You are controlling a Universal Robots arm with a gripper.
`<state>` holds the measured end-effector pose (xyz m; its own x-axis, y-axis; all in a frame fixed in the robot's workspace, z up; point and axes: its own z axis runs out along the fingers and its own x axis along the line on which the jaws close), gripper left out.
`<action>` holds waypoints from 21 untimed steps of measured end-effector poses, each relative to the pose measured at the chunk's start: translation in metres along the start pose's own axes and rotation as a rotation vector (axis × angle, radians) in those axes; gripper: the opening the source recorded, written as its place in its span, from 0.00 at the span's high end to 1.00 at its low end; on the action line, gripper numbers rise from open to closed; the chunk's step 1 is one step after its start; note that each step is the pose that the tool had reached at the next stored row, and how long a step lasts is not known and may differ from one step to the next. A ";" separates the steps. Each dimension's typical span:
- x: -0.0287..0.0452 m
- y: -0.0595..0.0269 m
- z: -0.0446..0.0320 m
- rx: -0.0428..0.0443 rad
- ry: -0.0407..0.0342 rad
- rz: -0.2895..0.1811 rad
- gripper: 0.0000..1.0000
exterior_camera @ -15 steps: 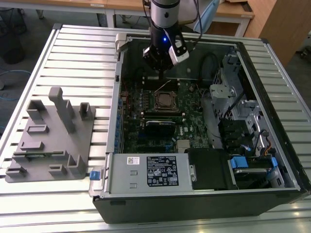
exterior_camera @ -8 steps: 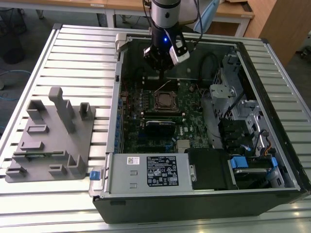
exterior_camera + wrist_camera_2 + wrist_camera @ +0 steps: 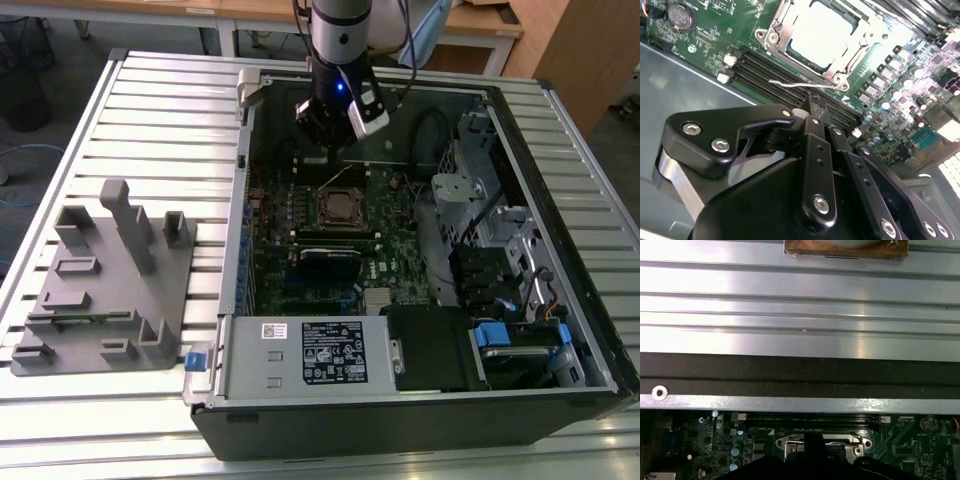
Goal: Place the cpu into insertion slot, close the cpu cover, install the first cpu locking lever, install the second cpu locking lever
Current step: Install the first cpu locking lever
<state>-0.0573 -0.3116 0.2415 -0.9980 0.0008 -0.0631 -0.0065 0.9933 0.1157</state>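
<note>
Cpu (image 3: 827, 32) sits in the slot (image 3: 340, 228), mid-motherboard (image 3: 290, 190), nearer the far wall of the case (image 3: 420, 425) in the exterior view. Cover (image 3: 781, 31) looks shut flat around it, with the pale top showing through the cut-out.

Gripper (image 3: 815, 104) has its fingers pressed together and holds nothing. Its tip hangs just beside a thin wire lever (image 3: 800, 84) that runs along the slot edge facing the RAM slots (image 3: 765, 67). Can't tell if the tip touches the wire. The lever looks unlatched. Can't make out the other lever.

The step in hand reads as locking a lever. Best done by bearing on the wire's free end with the closed tip, pushing down and sideways so it tucks under its catch, and not pressing the cover itself.

In the way: the RAM slots right under the tip, their white clips (image 3: 729, 60), and a row of capacitors (image 3: 890, 95) beside the slot. The case wall is close behind the arm. Well apart: coin cell (image 3: 680, 16), black ridged module (image 3: 330, 262), power supply (image 3: 310, 355), and a grey fixture tray (image 3: 100, 290) outside the case.
</note>
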 end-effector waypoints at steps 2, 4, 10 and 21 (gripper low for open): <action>0.0000 -0.0006 0.0020 -0.0028 0.0000 0.000 0.89; -0.0002 -0.0009 0.0027 -0.0043 -0.0001 0.000 0.89; -0.0003 -0.0008 0.0029 -0.0048 -0.0001 0.000 0.89; -0.0003 -0.0010 0.0030 -0.0129 0.0017 0.001 0.89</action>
<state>-0.0568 -0.3122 0.2384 -0.9981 0.0015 -0.0613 -0.0064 0.9917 0.1285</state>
